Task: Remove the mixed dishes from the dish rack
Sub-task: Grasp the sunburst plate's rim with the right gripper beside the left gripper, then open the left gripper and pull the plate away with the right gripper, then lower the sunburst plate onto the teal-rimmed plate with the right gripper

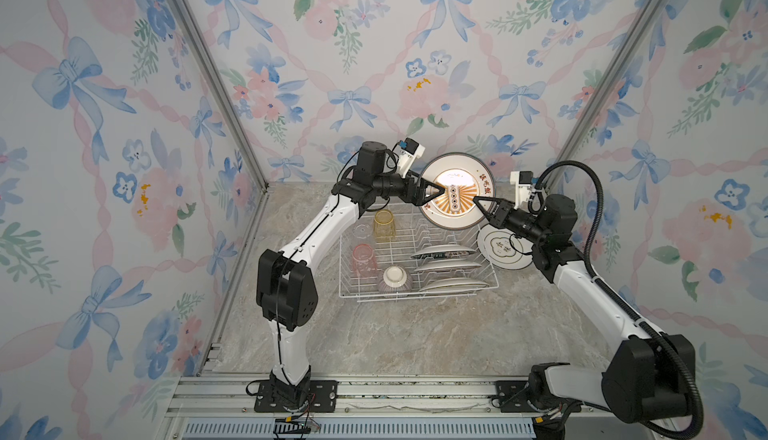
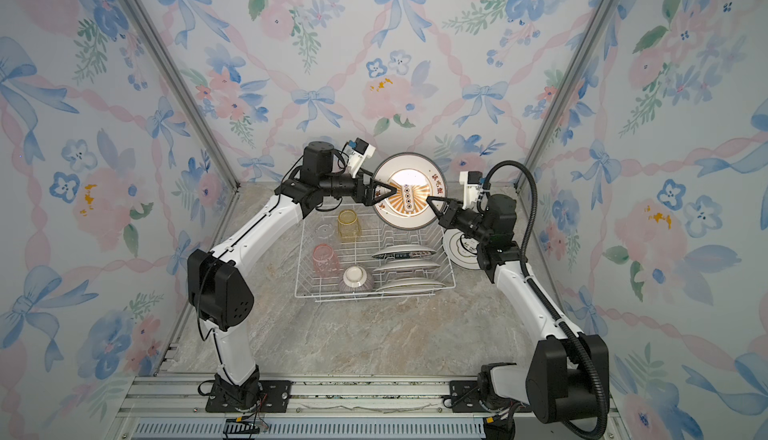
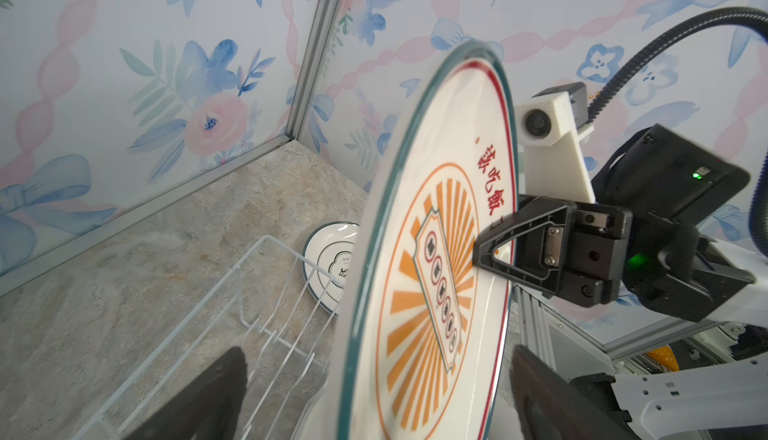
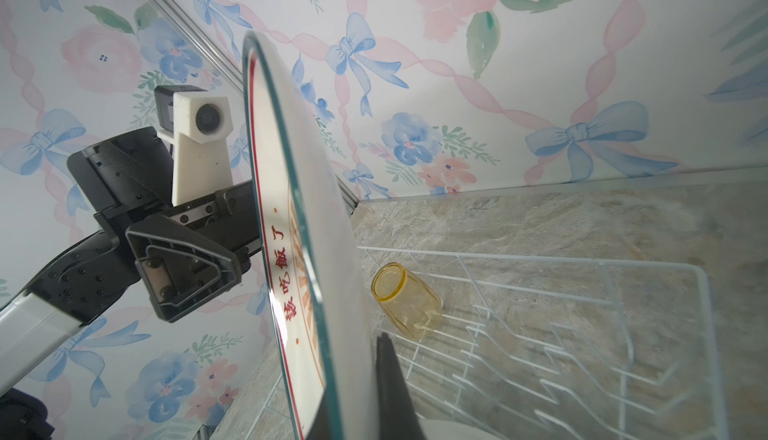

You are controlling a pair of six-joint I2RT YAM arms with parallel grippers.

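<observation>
White round plate with orange rays and red lettering [image 1: 454, 178] stands on edge in the air between both grippers, in both top views. Left gripper [image 1: 441, 191] has its jaws spread wide, one finger either side of that plate, gripping nothing. Right gripper [image 1: 476, 200] is clamped tight on the plate's opposite rim and carries it. Directly under both grippers is the large white wire dish rack [image 1: 401, 246]. Below the left gripper, inside the rack, are a yellow ribbed glass tumbler [image 1: 383, 225], clear tumbler [image 1: 362, 230], pink tumbler [image 1: 364, 260] and a small purple-striped bowl [image 1: 395, 277], upside down with its white foot up. Below the right gripper, three white plates [image 1: 446, 266] stand in the prongs. Under the right gripper's wrist, just outside the rack, a dark-rimmed white plate [image 1: 496, 250] lies flat on the marble-look table [image 1: 415, 342].

Left wrist view: the left gripper's own fingers [image 3: 220, 396] are far apart with the plate [image 3: 436, 275] between them. Opposite them, the right gripper [image 3: 496, 246] is closed over the rim. The flat plate [image 3: 332, 263] shows beyond the rack [image 3: 266, 246].

Right wrist view: the plate [image 4: 282, 259] runs edge-on out from the right gripper's finger [image 4: 390, 384]. One of the left gripper's fingers [image 4: 183, 275] stands clear of the printed face. The yellow tumbler [image 4: 405, 300] sits in the rack [image 4: 540, 257] beyond.
</observation>
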